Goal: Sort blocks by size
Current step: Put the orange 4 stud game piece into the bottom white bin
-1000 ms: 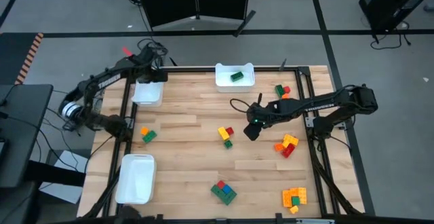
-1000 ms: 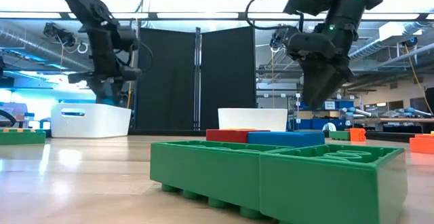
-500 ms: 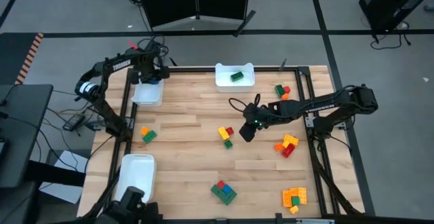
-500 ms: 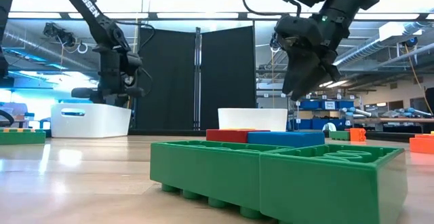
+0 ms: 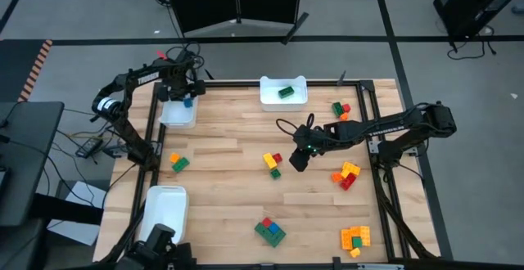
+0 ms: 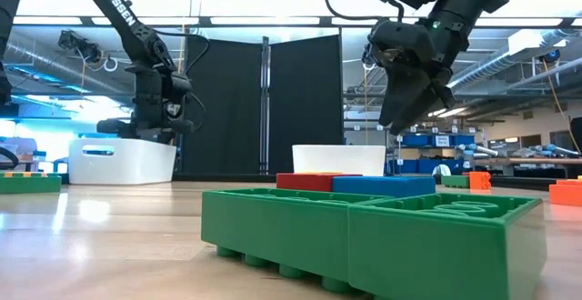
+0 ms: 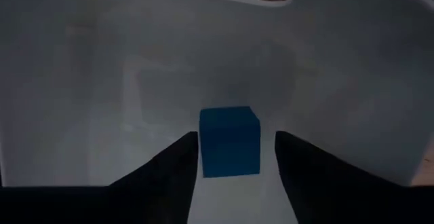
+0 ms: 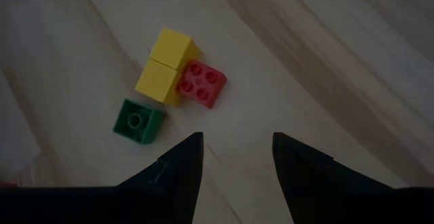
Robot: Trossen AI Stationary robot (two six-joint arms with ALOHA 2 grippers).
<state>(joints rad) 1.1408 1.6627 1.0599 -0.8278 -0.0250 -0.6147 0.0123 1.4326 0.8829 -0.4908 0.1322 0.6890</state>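
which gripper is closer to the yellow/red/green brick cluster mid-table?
Right. The right gripper hovers open just beside the yellow, red and green plastic brick cluster. The left gripper is far off at the table's back left corner, over a white plastic tray.

Coloured studded blocks lie scattered in clusters; one blue block inside a tray

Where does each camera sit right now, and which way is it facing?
High: overhead, straight down; both arms, table.
Low: table height, level; green block up close, arms above.
Left wrist: over a white tray; open left hand above a blue block.
Right wrist: open right hand above the yellow-red cluster, also in the high view.
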